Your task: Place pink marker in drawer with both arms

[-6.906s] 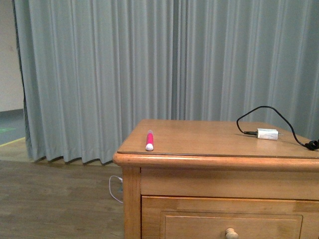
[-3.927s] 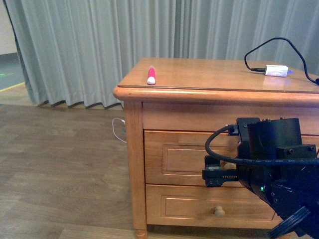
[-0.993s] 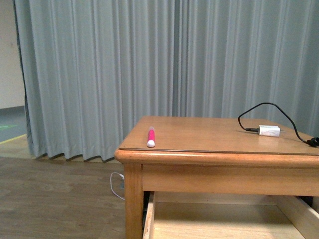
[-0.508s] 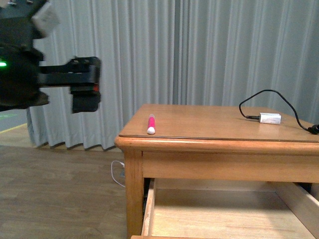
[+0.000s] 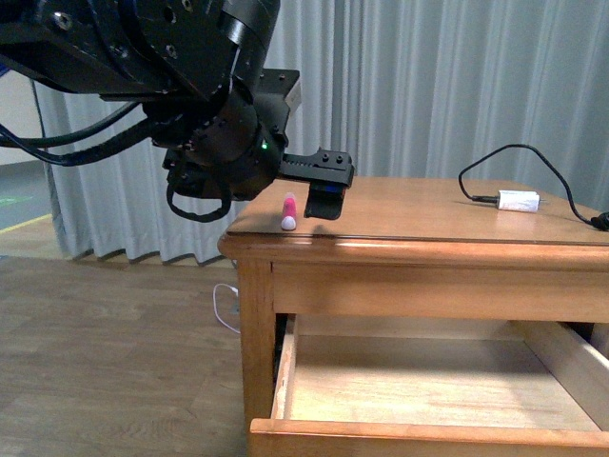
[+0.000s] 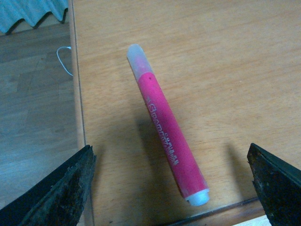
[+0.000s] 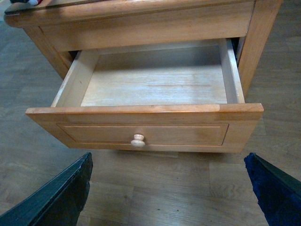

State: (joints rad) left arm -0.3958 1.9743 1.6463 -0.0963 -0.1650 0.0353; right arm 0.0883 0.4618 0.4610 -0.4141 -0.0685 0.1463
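Above the open drawer (image 7: 188, 134), the pink marker (image 6: 164, 127) lies front-to-back, frosted cap seemingly away from the drawer's front. Left pincer (image 6: 170, 148) straddles it, released; right pincer (image 7: 167, 157) is open and empty.

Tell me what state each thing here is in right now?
pink marker, capped, lying flat on the cabinet top
drawer, pulled open, nothing inside
left gripper, open, over the pink marker
right gripper, open, holding nothing
white charger, lying flat, black cable attached

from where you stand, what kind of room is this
Likely a bedroom-style room, or a mock-up of one: a wooden chest of drawers with a drawer pulled open, floor-length grey curtains behind it, and a corded white charger on top.
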